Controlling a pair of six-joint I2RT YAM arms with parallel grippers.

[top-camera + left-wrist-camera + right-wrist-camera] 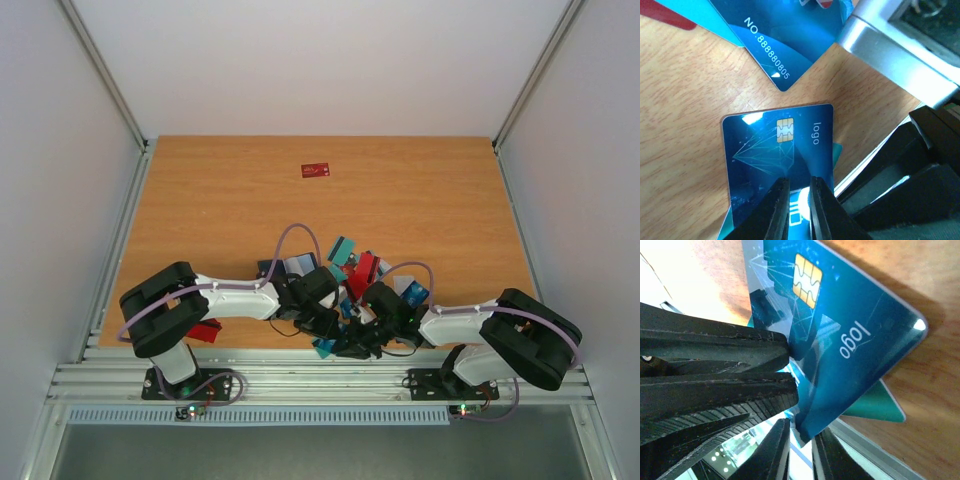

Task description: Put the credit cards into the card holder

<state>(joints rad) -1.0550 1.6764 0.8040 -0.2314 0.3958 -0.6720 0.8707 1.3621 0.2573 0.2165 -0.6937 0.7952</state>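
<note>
A dark blue chip credit card [775, 150] marked "logo" hangs over the table's near edge between both grippers. My left gripper [799, 187] is shut on its near edge, fingers almost together. My right gripper [801, 427] is shut on one corner of the same blue card [850, 340]. From above, the left gripper [335, 322] and right gripper [358, 335] meet tip to tip. A heap of teal, blue and red credit cards [350, 265] lies just beyond them. The card holder [285, 266], dark with a pale inside, appears beside the left arm, partly hidden.
One red card [315, 170] lies alone far back, another red card [205, 330] under the left arm. A blue numbered card [785, 35] and a teal card [875, 407] lie close to the held one. The aluminium rail [300, 375] runs along the table's near edge.
</note>
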